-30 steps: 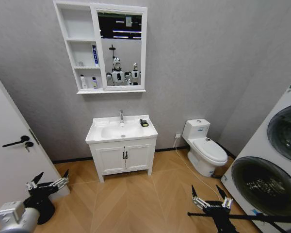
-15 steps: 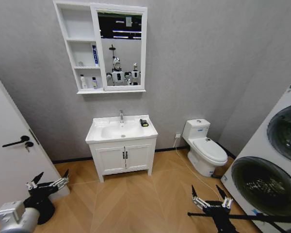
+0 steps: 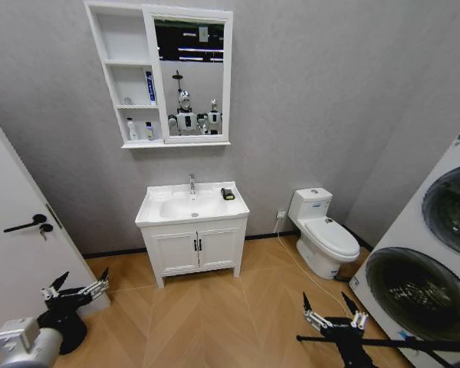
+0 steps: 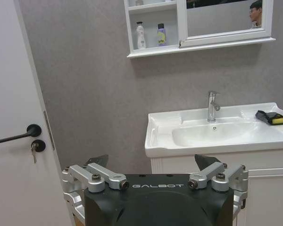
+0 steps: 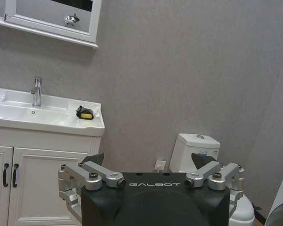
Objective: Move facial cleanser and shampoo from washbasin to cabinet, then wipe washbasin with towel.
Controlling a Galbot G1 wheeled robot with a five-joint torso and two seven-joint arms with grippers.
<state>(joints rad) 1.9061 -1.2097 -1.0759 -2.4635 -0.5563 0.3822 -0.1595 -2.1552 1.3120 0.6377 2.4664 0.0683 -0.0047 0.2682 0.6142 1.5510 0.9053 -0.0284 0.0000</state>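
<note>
Jaws spread on both grippers, low, well short of washbasin (image 3: 192, 208).

Head view: high and well back, looking forward and down at the washbasin (image 3: 192, 205) and cabinet (image 3: 159, 75). Left wrist view: low, nearer, facing the washbasin (image 4: 217, 133) over its own tool (image 4: 153, 167). Right wrist view: low, facing the washbasin (image 5: 42, 117) and toilet (image 5: 198, 150). All three share the washbasin.
</note>
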